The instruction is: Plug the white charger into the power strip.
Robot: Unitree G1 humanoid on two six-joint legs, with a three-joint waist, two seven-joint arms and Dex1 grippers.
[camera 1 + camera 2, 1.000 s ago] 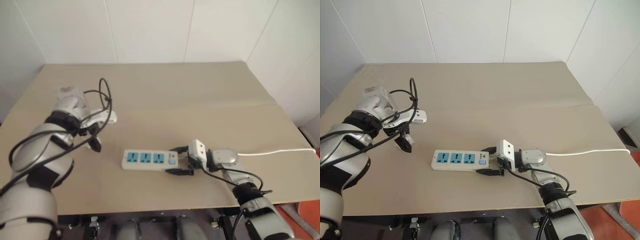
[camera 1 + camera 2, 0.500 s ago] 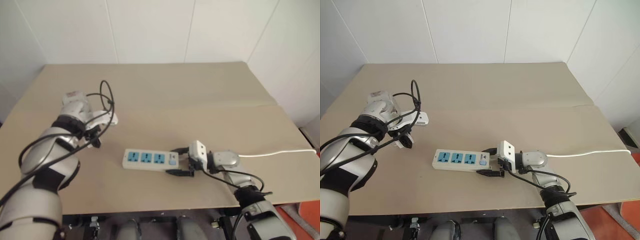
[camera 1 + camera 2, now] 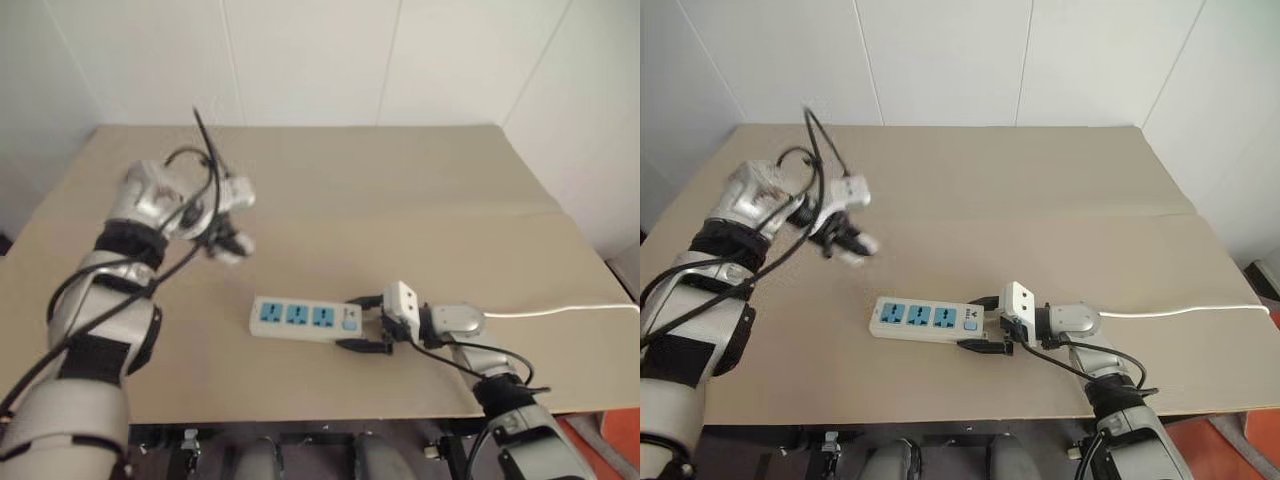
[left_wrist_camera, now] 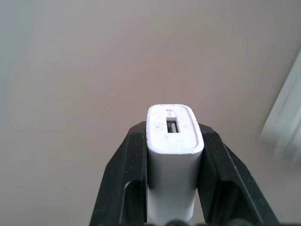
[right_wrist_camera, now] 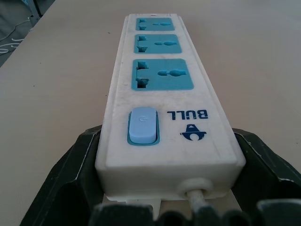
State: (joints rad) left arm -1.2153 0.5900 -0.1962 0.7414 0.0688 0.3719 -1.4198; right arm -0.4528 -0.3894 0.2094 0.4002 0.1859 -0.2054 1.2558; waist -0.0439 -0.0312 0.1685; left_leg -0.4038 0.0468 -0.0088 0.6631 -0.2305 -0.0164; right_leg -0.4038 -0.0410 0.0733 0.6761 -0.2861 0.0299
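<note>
Charger (image 4: 173,155) sat clamped between the two black fingers (image 4: 123,183) of my left gripper (image 4: 173,141), its white end with the small slot facing toward my wrist camera, and I held it in the air above the tan table (image 3: 400,190), up and to the left of the power strip (image 3: 305,319). That strip lay flat on the table near the front edge with its three blue sockets facing up. My right gripper (image 3: 366,322) straddled its switch end, one finger (image 5: 70,174) on each long side, where the white cord (image 3: 560,311) ran off to the right.
</note>
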